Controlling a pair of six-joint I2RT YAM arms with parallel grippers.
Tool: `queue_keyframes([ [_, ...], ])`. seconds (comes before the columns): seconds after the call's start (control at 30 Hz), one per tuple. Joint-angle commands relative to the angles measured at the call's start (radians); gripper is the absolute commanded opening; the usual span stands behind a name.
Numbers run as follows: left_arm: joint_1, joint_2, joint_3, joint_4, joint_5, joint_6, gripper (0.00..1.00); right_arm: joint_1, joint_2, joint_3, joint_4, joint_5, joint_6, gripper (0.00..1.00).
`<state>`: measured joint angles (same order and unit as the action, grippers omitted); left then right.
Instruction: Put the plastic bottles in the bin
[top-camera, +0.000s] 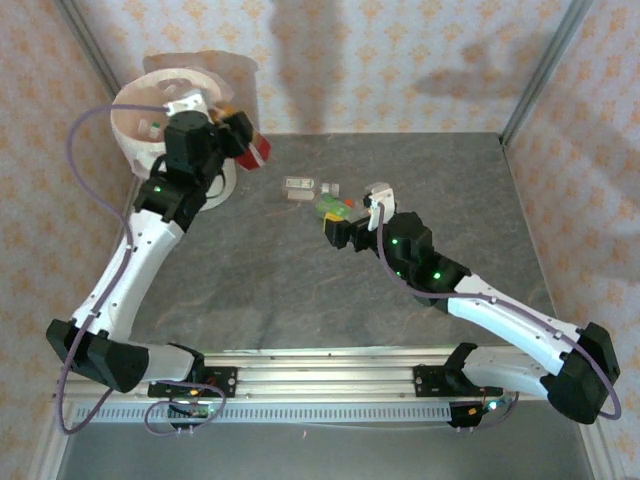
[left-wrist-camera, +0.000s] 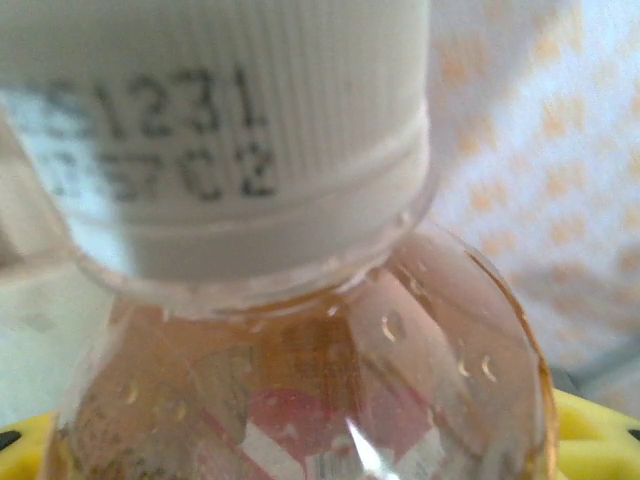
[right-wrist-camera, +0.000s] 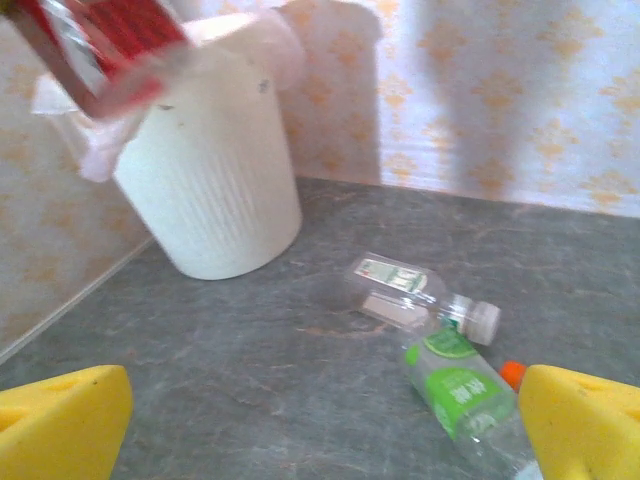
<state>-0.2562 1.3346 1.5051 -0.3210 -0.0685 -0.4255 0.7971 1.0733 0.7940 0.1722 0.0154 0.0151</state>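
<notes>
My left gripper (top-camera: 243, 140) is shut on a plastic bottle (top-camera: 258, 150) with a red label, held in the air beside the rim of the cream-white bin (top-camera: 150, 105). In the left wrist view that bottle (left-wrist-camera: 300, 380) sits very close, with its white cap, amber liquid and a yellow pad (left-wrist-camera: 600, 430) at each lower corner. My right gripper (right-wrist-camera: 320, 430) is open over the table, with nothing between its yellow pads (right-wrist-camera: 60, 420). Just ahead of it lie a green-labelled bottle (right-wrist-camera: 460, 385) and a clear bottle (right-wrist-camera: 405, 290) with a white cap. The bin (right-wrist-camera: 210, 180) stands further back on the left.
A small orange cap (right-wrist-camera: 512, 373) shows beside the green-labelled bottle. The grey table (top-camera: 280, 280) is bordered by patterned walls at the back and sides. A metal rail (top-camera: 320, 375) with both arm bases runs along the near edge.
</notes>
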Motion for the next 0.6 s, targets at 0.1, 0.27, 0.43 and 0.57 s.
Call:
queue_keyframes([
  [0.1,0.106,0.031,0.081,0.115,-0.228,0.171,0.62,0.005,-0.026,-0.018,-0.040,0.174,0.057,0.99],
  [0.27,0.249,0.138,0.228,0.077,-0.200,0.224,0.62,0.005,-0.042,-0.010,-0.095,0.234,0.062,0.99],
  [0.43,0.317,0.220,0.307,0.075,-0.163,0.337,0.63,0.005,-0.050,-0.015,-0.127,0.263,0.077,0.99],
  [0.57,0.362,0.285,0.334,0.092,-0.115,0.359,0.63,0.005,-0.047,-0.017,-0.127,0.264,0.094,0.99],
])
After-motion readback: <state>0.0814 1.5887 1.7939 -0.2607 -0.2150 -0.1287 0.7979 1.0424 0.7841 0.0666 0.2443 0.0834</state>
